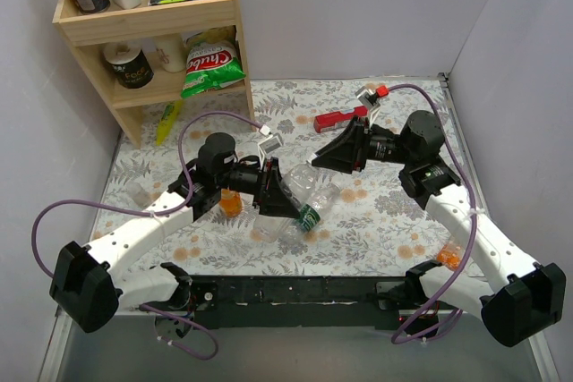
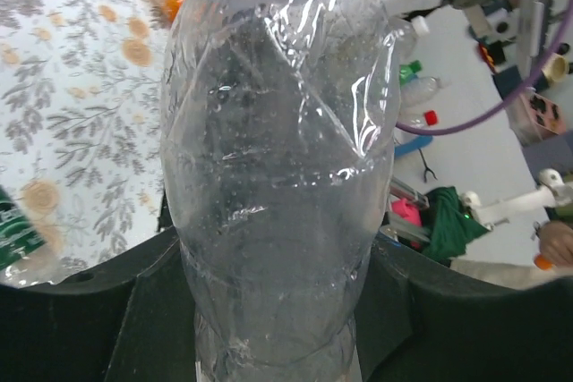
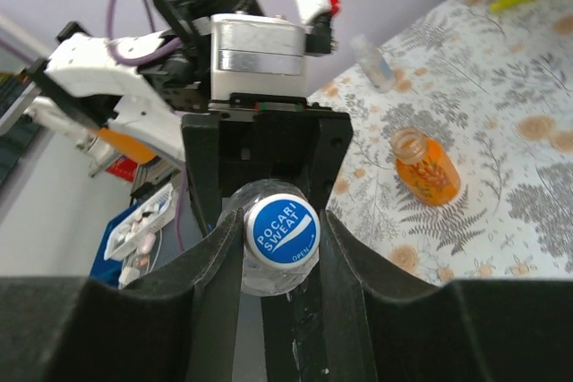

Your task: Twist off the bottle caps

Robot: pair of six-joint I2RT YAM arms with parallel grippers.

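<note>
The clear bottle (image 2: 277, 149) hangs above the middle of the bench (image 1: 389, 221), its long axis running between the arms and its neck toward the right arm. The left end effector (image 2: 277, 306) clamps its body. The right end effector (image 3: 279, 241) pinches its blue-topped cap (image 3: 282, 228). A green-labelled bottle (image 1: 312, 212) lies just beneath, and the shelf (image 1: 152, 20) stands well apart.

Floral-cloth table (image 1: 376, 221) – wooden shelf (image 1: 152, 21) far-left corner, short orange bottle (image 1: 231, 204) upright, green-labelled bottle (image 1: 310, 215) lying flat, red box (image 1: 333, 120).
</note>
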